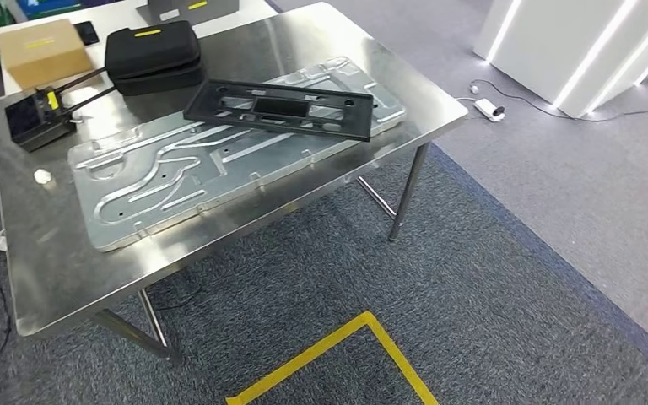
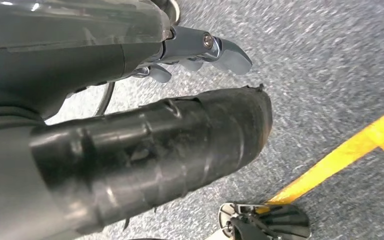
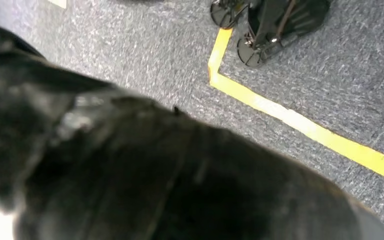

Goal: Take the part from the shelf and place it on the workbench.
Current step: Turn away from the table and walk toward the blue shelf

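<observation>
A black rectangular frame part (image 1: pixel 283 107) lies flat on a large silver grooved plate (image 1: pixel 177 181), toward the plate's far right end. The plate rests on the steel workbench (image 1: pixel 67 270) ahead of me. In the left wrist view, my left hand (image 2: pixel 130 115) hangs over grey carpet, with its thick thumb and silver-tipped fingers (image 2: pixel 225 52) stretched out and apart, holding nothing. The right wrist view shows my right hand (image 3: pixel 155 175) as a dark blur over the carpet; how its fingers lie is hidden.
On the bench's far left stand a black case (image 1: pixel 153 55) and a black device with antennas (image 1: pixel 34 118); a cardboard box is on the white table behind. Yellow floor tape (image 1: pixel 337 354) marks the carpet before the bench. A white lit structure (image 1: pixel 582 51) and cable (image 1: pixel 489 108) are at the right.
</observation>
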`<move>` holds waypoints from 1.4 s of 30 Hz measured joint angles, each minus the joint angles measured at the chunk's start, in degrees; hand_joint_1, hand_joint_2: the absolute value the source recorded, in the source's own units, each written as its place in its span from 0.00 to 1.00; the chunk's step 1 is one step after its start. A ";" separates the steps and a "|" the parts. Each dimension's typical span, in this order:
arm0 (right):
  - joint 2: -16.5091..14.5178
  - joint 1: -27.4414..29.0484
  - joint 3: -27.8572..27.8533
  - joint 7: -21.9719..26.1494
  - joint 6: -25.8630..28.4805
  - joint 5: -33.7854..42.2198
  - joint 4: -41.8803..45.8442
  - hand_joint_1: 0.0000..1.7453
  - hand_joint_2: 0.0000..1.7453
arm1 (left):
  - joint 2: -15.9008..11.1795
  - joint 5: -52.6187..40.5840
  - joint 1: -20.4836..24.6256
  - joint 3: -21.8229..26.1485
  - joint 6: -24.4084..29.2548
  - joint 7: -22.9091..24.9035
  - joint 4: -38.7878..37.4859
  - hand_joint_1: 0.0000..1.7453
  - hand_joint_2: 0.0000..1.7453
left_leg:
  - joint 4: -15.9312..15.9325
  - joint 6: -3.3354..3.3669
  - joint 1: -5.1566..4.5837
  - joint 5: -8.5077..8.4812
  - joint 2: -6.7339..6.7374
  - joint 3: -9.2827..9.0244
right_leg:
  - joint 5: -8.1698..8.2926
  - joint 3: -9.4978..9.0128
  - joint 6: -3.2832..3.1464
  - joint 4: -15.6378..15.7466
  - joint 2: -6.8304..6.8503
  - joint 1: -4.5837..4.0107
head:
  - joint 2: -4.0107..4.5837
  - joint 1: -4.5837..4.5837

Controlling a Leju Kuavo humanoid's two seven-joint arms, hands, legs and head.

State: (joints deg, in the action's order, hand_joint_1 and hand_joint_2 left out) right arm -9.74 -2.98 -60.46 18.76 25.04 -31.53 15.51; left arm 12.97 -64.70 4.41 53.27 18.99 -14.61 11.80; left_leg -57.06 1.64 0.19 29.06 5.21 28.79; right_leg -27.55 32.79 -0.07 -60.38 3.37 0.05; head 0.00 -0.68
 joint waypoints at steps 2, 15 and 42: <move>-0.13 -0.16 0.00 0.06 -0.01 -0.10 -0.05 0.00 0.00 | 0.03 0.00 0.10 0.02 0.00 -0.02 0.00 0.00 0.00 | 0.04 -0.52 -0.11 0.17 0.99 -0.25 | 0.05 -0.66 -0.64 1.77 0.67 -0.55 | 0.00 0.02; -0.91 -0.14 1.82 -0.15 -1.29 -2.56 -0.71 0.00 0.00 | -0.27 0.32 -0.19 0.50 -0.02 -0.45 -0.01 0.00 0.00 | -4.16 -2.34 1.12 0.85 -7.76 2.03 | 0.86 -0.25 -1.30 1.79 -8.61 0.51 | 0.00 0.10; -1.03 0.16 2.84 -1.11 -1.15 -3.87 -0.87 0.00 0.00 | -0.36 1.22 -0.11 1.39 -0.57 -1.04 0.00 0.00 0.00 | -16.09 -2.17 0.56 7.49 -4.73 7.10 | 1.18 -0.50 -2.04 2.77 -6.01 0.23 | 0.00 0.08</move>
State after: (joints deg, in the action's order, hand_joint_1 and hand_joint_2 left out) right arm -10.78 -2.82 -57.61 17.65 23.89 -35.40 14.64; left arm 12.61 -63.48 4.30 54.66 18.43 -15.64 11.80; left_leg -73.15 -0.53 0.75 36.55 0.48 35.89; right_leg -26.37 32.29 -2.11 -57.61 -2.64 0.27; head 0.00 -0.61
